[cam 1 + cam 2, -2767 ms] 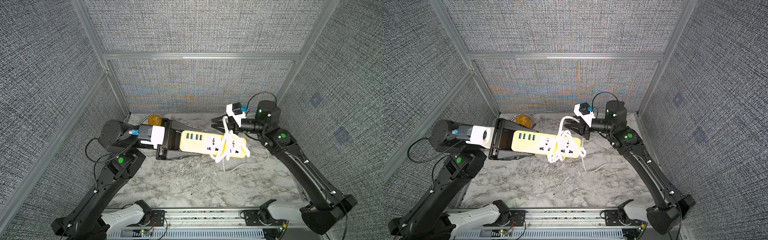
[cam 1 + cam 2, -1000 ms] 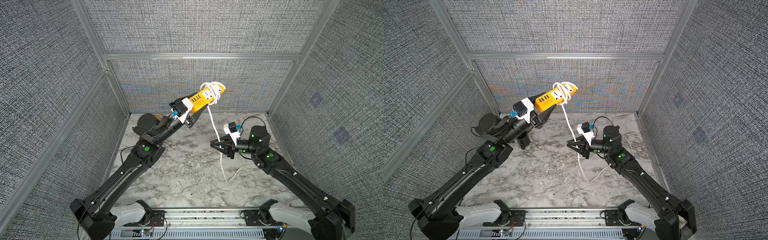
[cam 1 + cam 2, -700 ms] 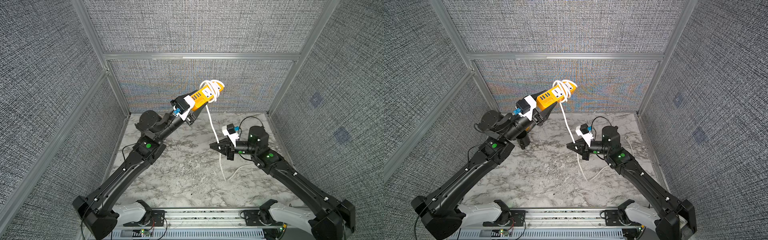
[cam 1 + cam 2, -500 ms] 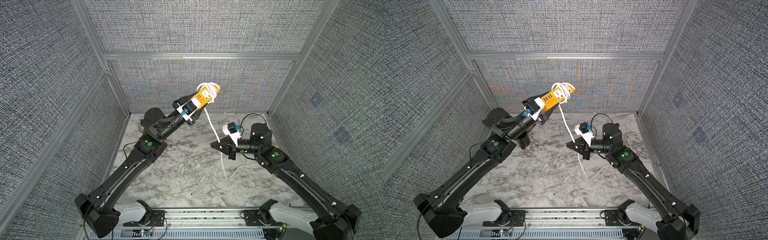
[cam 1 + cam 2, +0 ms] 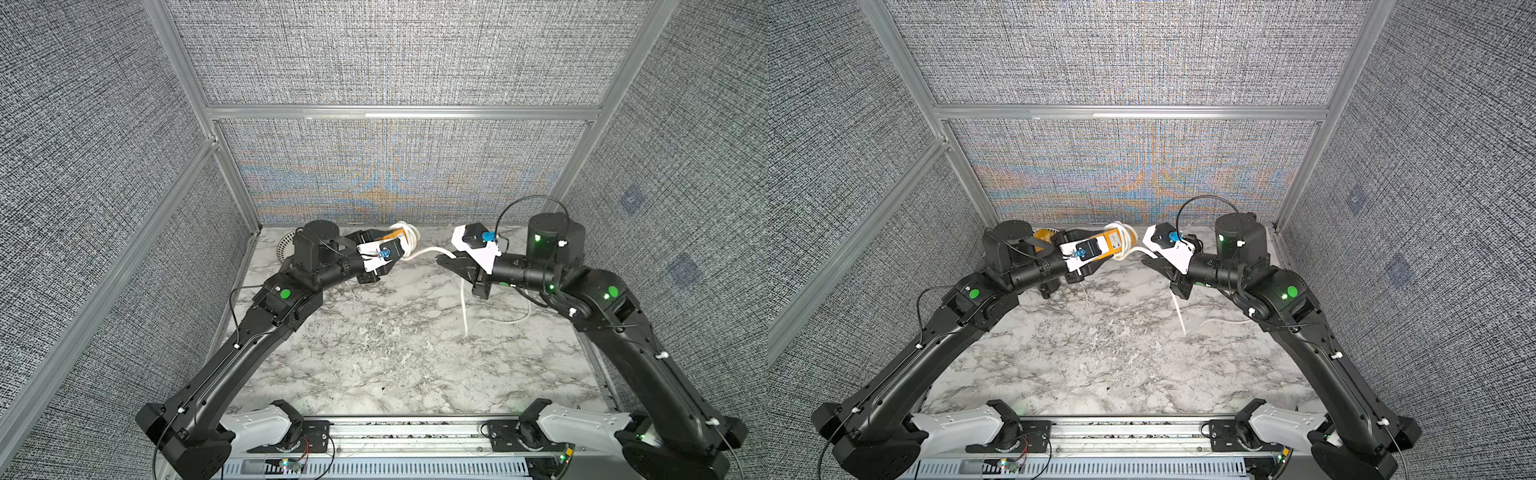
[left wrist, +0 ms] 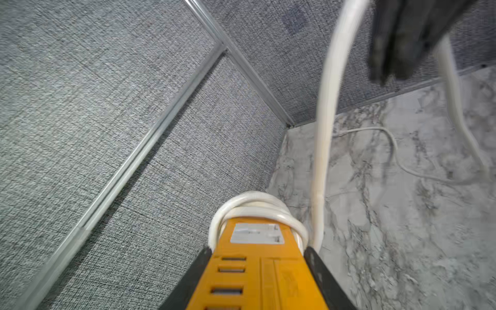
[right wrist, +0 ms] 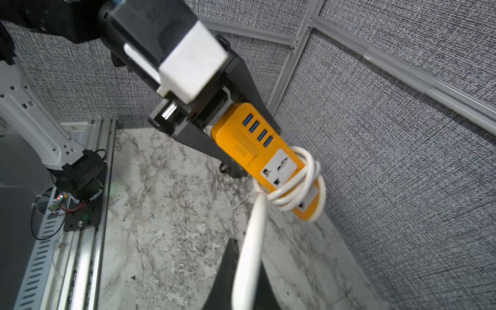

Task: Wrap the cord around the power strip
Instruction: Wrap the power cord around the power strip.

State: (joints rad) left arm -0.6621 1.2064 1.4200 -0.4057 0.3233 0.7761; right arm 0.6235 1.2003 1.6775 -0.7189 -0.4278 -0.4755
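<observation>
A white-grey marbled bench (image 5: 374, 353) sits within grey woven fabric walls (image 5: 395, 62) framed in aluminium; the left fingers (image 6: 319, 271) clamp the sides of the orange rectangular plastic power strip (image 7: 257, 150), held above the bench near the back wall; the round white cord (image 7: 248, 241) loops around its far end, then runs to the right fingers (image 7: 226, 276), pinched shut on it; slack trails onto the bench.

Both top views are taken from high above the front rail (image 5: 407, 428) and directed downward toward the back wall (image 5: 395, 174); the whole marble table (image 5: 374, 357) is shared between them. The left wrist view is taken close along the power strip (image 6: 257, 276), toward a wall corner (image 6: 288, 124). The right wrist view is directed past the cord (image 7: 248, 255) at the same strip, which is seen nearer than from above.
</observation>
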